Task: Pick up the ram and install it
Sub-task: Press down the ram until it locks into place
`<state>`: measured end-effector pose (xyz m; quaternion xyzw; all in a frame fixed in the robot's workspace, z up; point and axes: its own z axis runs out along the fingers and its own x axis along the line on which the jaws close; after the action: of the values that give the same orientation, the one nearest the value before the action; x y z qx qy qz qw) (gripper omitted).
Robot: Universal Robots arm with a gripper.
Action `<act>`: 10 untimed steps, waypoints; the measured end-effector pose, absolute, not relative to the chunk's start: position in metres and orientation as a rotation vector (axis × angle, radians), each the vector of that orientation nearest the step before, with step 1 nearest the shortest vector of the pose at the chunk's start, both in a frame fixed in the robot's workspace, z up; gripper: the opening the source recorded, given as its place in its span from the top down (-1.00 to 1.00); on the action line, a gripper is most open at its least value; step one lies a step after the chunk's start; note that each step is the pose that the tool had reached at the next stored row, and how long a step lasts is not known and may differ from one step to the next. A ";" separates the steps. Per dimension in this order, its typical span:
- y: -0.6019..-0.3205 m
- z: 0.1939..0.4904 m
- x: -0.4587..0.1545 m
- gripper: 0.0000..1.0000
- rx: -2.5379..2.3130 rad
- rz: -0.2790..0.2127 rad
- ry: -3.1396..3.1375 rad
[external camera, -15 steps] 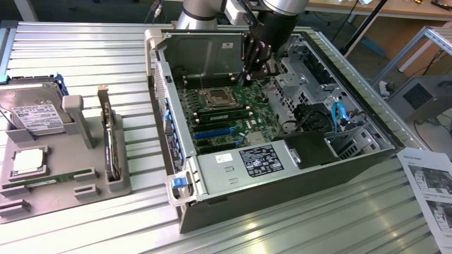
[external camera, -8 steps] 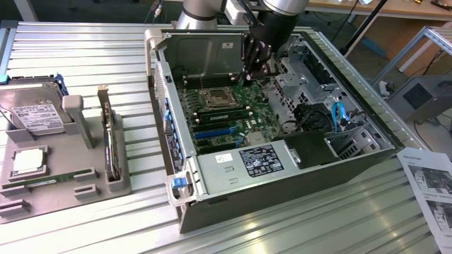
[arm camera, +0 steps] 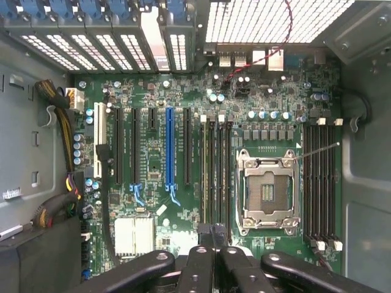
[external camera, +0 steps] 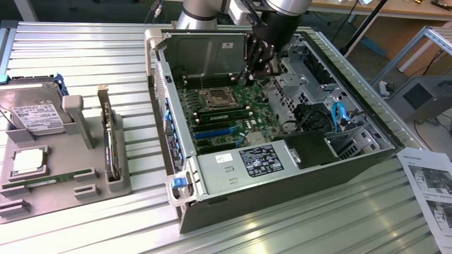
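The ram cannot be placed for certain. At the exterior view's left, a hard drive (external camera: 32,114) and a silver processor chip (external camera: 27,161) sit on a grey tray (external camera: 71,200), with one green stick (external camera: 50,180) lying flat in a tray slot. In the middle stands the open computer case (external camera: 282,196), its motherboard (external camera: 240,124) exposed around the empty processor socket (external camera: 214,96). The gripper (external camera: 253,78) hangs inside the case above the end of the black memory slots (arm camera: 215,171), fingers clenched together; whether a stick is pinched between them cannot be told. At the exterior view's right lies a printed sheet (external camera: 431,185).
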<state>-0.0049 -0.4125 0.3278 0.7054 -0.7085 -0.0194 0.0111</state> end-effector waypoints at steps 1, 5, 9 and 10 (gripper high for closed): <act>-0.412 0.328 -0.002 0.79 2.200 -0.061 -2.210; -0.412 0.328 0.007 0.79 2.200 -0.060 -2.210; -0.412 0.328 0.018 0.79 2.200 -0.060 -2.210; -0.412 0.328 0.020 0.79 2.200 -0.060 -2.210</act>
<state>0.0198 -0.4124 0.3278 0.7054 -0.7085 -0.0194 0.0111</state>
